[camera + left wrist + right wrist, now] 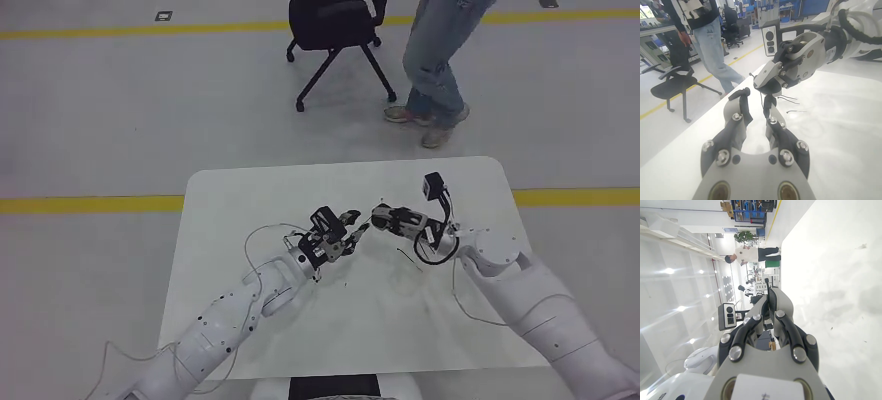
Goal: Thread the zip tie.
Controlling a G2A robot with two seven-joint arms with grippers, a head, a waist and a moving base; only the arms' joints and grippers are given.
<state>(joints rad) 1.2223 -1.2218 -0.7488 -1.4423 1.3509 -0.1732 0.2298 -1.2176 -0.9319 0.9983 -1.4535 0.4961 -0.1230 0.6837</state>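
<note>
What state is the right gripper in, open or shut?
Shut. The right gripper clamps the zip tie, whose end sticks out beyond it.

Robotics lab hall: yellow floor tape (90, 204), white bench (250, 195), office chair (330, 25), blue racks (745, 211), white shelving (668, 256).

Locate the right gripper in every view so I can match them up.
Top view: right gripper over mid-table, tips facing the left gripper.
Left wrist view: right gripper just beyond the open left gripper's tips.
Right wrist view: right gripper close to the camera, shut on the zip tie.
Shared landmark: the white table.
</note>
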